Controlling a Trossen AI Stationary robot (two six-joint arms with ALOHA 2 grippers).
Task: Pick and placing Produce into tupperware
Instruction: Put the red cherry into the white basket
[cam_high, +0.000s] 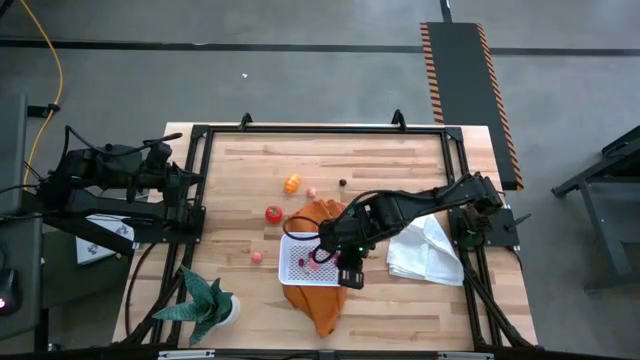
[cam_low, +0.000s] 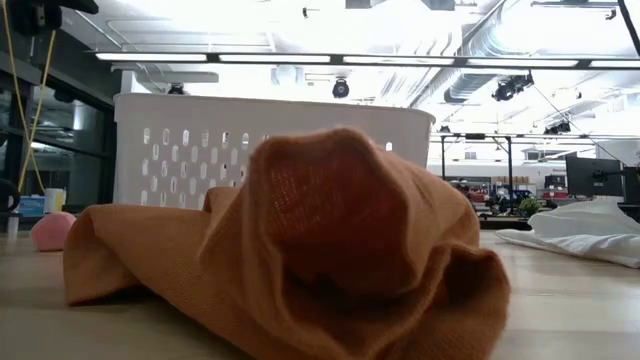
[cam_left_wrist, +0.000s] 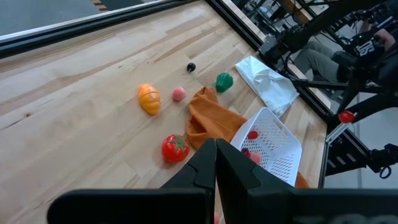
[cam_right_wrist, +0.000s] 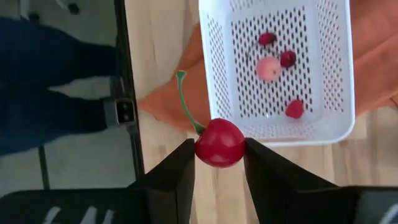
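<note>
The right gripper (cam_right_wrist: 219, 154) has its jaws closed on a red cherry (cam_right_wrist: 219, 143), green stem (cam_right_wrist: 183, 99) sticking out ahead. Just beyond the jaws sits the white basket (cam_right_wrist: 213, 74) on an orange cloth (cam_right_wrist: 166, 102), holding four small pink and red fruits. The left gripper (cam_left_wrist: 216, 163) waits above the table's edge, jaws shut and empty; a tomato (cam_left_wrist: 175, 148) lies just ahead of them.
</note>
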